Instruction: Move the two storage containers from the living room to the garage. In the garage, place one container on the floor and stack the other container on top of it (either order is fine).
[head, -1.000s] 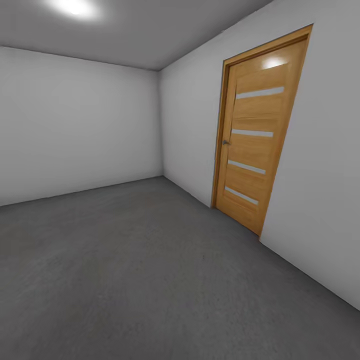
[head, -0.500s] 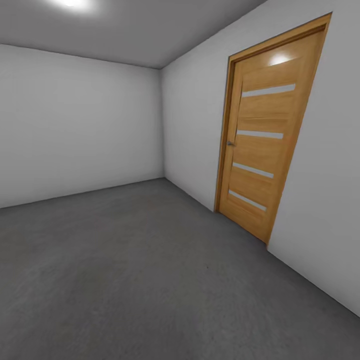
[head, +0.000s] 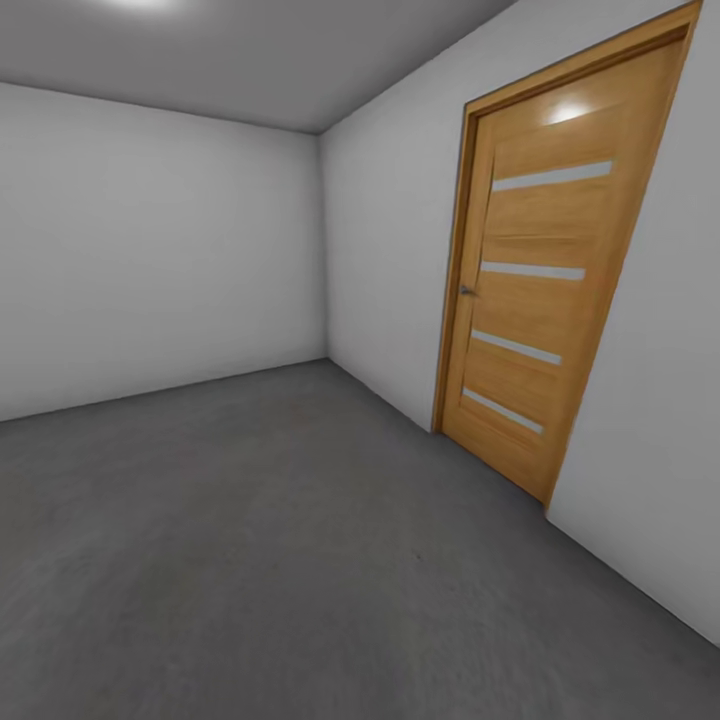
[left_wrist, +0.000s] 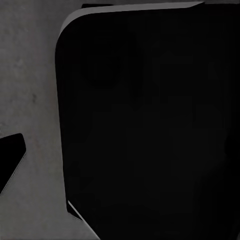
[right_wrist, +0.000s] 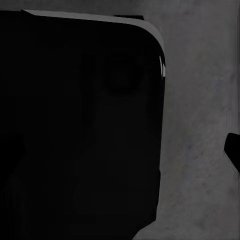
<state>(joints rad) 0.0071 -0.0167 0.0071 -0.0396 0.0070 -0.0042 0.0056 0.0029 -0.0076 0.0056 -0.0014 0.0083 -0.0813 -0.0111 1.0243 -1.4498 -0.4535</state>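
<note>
Nearest the robot, the floor (head: 280, 560) is dark grey, rough concrete, running from the lower edge of the head view back to the walls. In the left wrist view a large black rounded-corner body (left_wrist: 150, 125) stands in front of the same speckled floor (left_wrist: 30, 75); in the right wrist view a like black body (right_wrist: 80, 125) covers the concrete (right_wrist: 200, 100). Whether either gripper is spread, closed or holding anything cannot be told.

Farther off, on the right-hand wall (head: 390, 260), a wooden door (head: 540, 290) with four pale horizontal strips stands shut, upright in its frame, with a small handle (head: 466, 290) on its far-left edge. The far wall (head: 150, 250) is plain grey-white. The room matches the garage.
</note>
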